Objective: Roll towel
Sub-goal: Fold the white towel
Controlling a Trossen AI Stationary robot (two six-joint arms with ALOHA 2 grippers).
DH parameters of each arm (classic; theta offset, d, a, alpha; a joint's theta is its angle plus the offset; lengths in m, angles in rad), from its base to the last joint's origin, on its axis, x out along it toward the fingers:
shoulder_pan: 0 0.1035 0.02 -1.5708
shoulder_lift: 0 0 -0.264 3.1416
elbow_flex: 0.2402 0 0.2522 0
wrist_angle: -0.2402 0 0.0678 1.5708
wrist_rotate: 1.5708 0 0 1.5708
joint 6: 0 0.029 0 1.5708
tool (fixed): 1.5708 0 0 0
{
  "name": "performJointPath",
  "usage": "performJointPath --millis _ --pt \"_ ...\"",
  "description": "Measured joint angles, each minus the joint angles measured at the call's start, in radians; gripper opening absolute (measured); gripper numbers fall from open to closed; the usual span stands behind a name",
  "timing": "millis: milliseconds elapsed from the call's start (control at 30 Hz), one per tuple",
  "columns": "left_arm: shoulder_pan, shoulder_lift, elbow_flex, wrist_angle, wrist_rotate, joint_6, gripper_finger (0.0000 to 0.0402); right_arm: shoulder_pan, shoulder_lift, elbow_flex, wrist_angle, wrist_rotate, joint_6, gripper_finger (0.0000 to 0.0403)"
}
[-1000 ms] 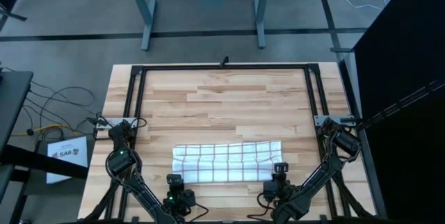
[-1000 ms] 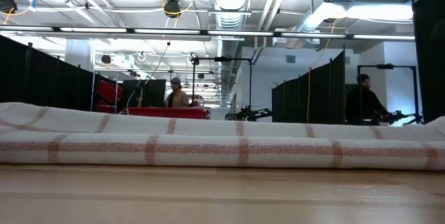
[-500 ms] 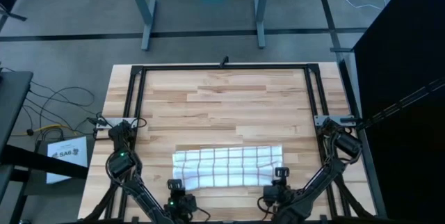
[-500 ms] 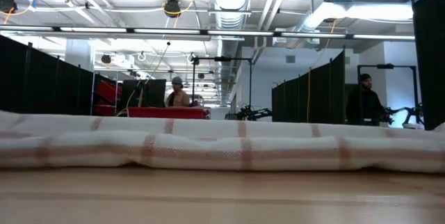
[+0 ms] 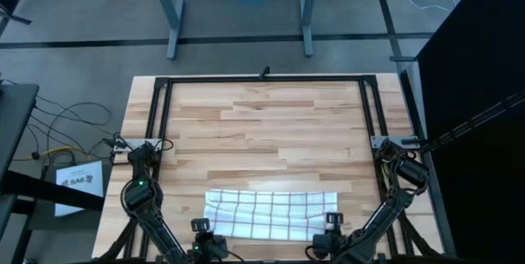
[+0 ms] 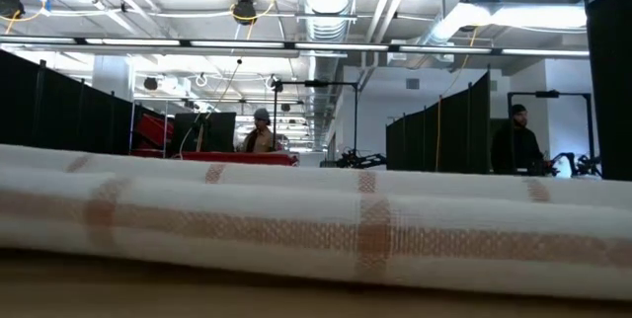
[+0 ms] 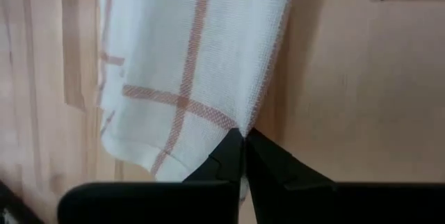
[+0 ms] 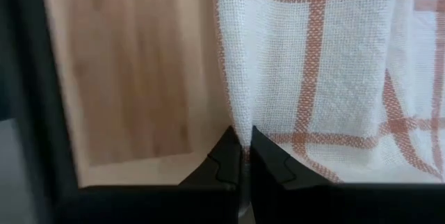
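The towel (image 5: 271, 215), thin white weave with a reddish-lined grid, lies folded near the wooden tabletop's (image 5: 271, 125) near edge. Wrist views alone show each grip: the left claw (image 7: 243, 140) pinches one towel corner, the right claw (image 8: 243, 140) another. Beside the tabletop, a box (image 5: 78, 184) reads "SAG".

The surface (image 5: 271, 125) is made of light wooden planks and has a black frame (image 5: 267, 79) around its edges. Directly on it lies the towel (image 5: 269, 214), white with a thin grid pattern, folded into a long band near the front edge.
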Motion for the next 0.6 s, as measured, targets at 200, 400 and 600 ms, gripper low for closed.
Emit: performJointPath --millis 200,400,600 --pt "-0.001 -0.082 0.024 0.013 0.007 0.005 0.0 0.001 0.0 0.016 0.056 -0.058 -0.017 0.0" --pt "0.004 -0.173 0.024 0.025 0.028 0.039 0.0 0.009 -0.036 0.016 0.082 -0.079 -0.024 0.0" --pt "0.049 -0.239 -0.072 0.112 0.131 0.125 0.0 0.012 -0.146 -0.014 0.091 -0.067 -0.033 0.0"
